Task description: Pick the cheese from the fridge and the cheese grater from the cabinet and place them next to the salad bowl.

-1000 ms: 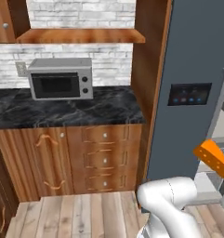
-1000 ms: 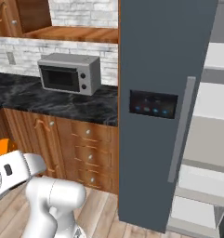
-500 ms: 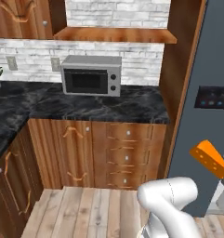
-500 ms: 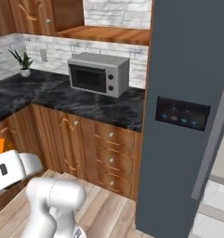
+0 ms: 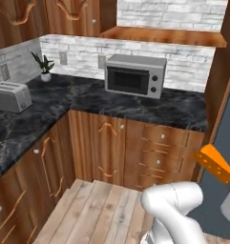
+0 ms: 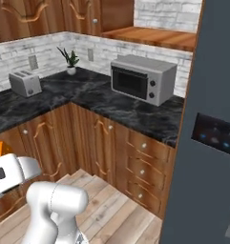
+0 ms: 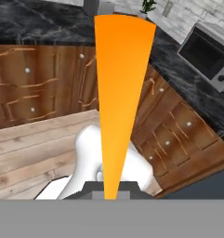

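Beyond the arm, the whole scene has slid sideways against the earlier pictures: the base has driven and turned, so the cameras now face the corner of the kitchen. That is camera motion, not any shift of the things. The fridge (image 6: 212, 143), which took up much of both base views a second ago, is now a slate-grey slab at the right edge of the right base view, its dark panel with blue lights showing. A dark marble countertop (image 5: 135, 102) wraps the corner over brown drawers. On it stand a microwave (image 5: 134, 75), a toaster (image 5: 10, 95) well apart to the left, and a small potted plant (image 5: 44, 66) by the brick wall between them.

The cheese (image 7: 117, 93) is clear of the fridge and rides with the arm: the hand view shows the orange wedge rising from between the finger tips, and the left base view has it at the right edge beside the arm. The pincer (image 7: 111, 186) is clamped on the cheese.

By my judgement the first pick is done and the robot is carrying the wedge toward the bowl. The set-down, and the whole grater fetch, remain.
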